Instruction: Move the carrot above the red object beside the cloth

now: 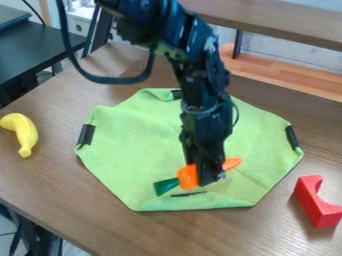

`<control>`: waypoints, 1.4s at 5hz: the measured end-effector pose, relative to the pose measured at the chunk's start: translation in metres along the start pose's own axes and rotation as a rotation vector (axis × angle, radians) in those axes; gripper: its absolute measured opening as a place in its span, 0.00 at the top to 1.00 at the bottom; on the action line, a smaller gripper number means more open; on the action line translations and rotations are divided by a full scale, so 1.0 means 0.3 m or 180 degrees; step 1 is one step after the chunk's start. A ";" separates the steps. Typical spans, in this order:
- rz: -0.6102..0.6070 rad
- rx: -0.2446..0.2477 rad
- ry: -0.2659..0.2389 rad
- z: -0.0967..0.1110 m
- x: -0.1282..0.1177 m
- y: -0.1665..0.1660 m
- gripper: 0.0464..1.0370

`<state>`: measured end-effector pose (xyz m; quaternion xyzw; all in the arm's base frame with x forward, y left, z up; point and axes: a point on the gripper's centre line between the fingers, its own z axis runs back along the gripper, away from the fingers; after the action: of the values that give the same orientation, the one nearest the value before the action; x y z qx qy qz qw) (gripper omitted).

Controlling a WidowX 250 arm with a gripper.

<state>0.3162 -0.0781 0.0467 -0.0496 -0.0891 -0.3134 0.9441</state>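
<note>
Inspecting remotely, I record the black gripper (206, 179) at the orange toy carrot (188, 176), near the front edge of the green cloth (133, 137). Clamped or apart, I cannot tell.

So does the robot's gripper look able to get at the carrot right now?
Very likely yes: the gripper is right down at the carrot, over the green cloth, and no other object crowds it.

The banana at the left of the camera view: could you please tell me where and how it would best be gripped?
I'd grip the banana around its thick middle, coming from above and closing across its narrow width, since it lies lengthwise on the table and its near end tapers.
</note>
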 end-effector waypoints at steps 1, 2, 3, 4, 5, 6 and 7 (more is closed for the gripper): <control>0.0244 -0.0196 -0.0084 0.025 0.034 -0.026 0.56; 0.0605 -0.0322 -0.0259 0.053 0.089 -0.038 0.56; 0.0828 -0.0392 -0.0418 0.080 0.166 -0.067 0.56; 0.0981 -0.0416 -0.0413 0.056 0.229 -0.081 0.56; 0.1090 -0.0365 -0.0396 0.021 0.330 -0.081 0.56; 0.1248 -0.0302 -0.0401 -0.010 0.423 -0.073 0.56; 0.1410 -0.0336 -0.0402 -0.025 0.519 -0.070 0.56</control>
<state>0.4272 -0.1868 0.0710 -0.1368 -0.1184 -0.0990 0.9785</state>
